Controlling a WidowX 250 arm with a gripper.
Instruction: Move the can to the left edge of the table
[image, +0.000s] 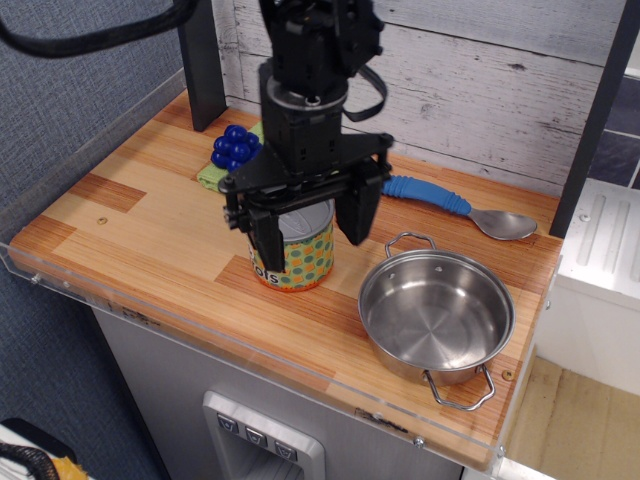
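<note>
Near the middle of the table (140, 215), a little toward the front, stands the can (297, 255), upright, with its yellow-orange label and green and teal dots facing the front edge. The black gripper (312, 232) is right over it, pointing down, and its two fingers (268, 240) are spread wide, one on the left side of the can and one on the right side. The grey lid shows between them. The fingers reach down beside the upper part of the can, but I cannot tell if they touch it; a small gap seems to be there on each side. To the right of the can, near but apart, sits a steel pot (437, 316) with two wire handles, and it has nothing inside. Behind the pot, close to the back wall, lies a spoon (460, 206) with a blue handle and a metal bowl, partly hidden by the arm. Behind the gripper on the left is a green cloth (210, 176), and on it a blue knobby thing (233, 147). The can is well apart from the left edge of the table.
</note>
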